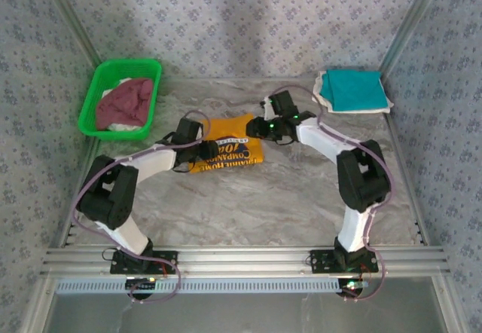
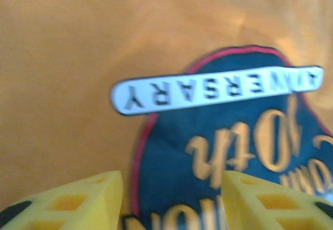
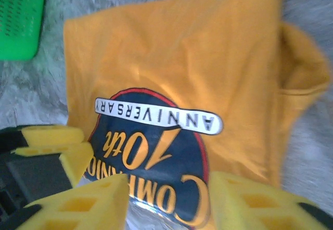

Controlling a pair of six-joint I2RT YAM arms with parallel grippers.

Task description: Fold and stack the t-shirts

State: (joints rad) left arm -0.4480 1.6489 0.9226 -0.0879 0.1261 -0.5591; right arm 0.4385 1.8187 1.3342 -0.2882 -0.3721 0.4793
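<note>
A folded orange-yellow t-shirt [image 1: 228, 149] with a dark printed badge lies on the marble table top [image 1: 263, 197]. My left gripper [image 1: 200, 151] hovers over its left edge, jaws open, with the print [image 2: 229, 136] showing between the yellow fingers [image 2: 83, 199]. My right gripper [image 1: 265, 128] stands at the shirt's far right corner, also open, and looks down on the same shirt [image 3: 171, 68]. A teal t-shirt [image 1: 350, 89] lies folded on a white one [image 1: 324, 99] at the back right. A maroon t-shirt [image 1: 126, 101] sits crumpled in the basket.
The green plastic basket [image 1: 94, 99] stands at the back left, its corner also seen from the right wrist [image 3: 21, 16]. The left gripper's yellow fingers [image 3: 52, 139] show at the left of the right wrist view. Patterned walls enclose the table.
</note>
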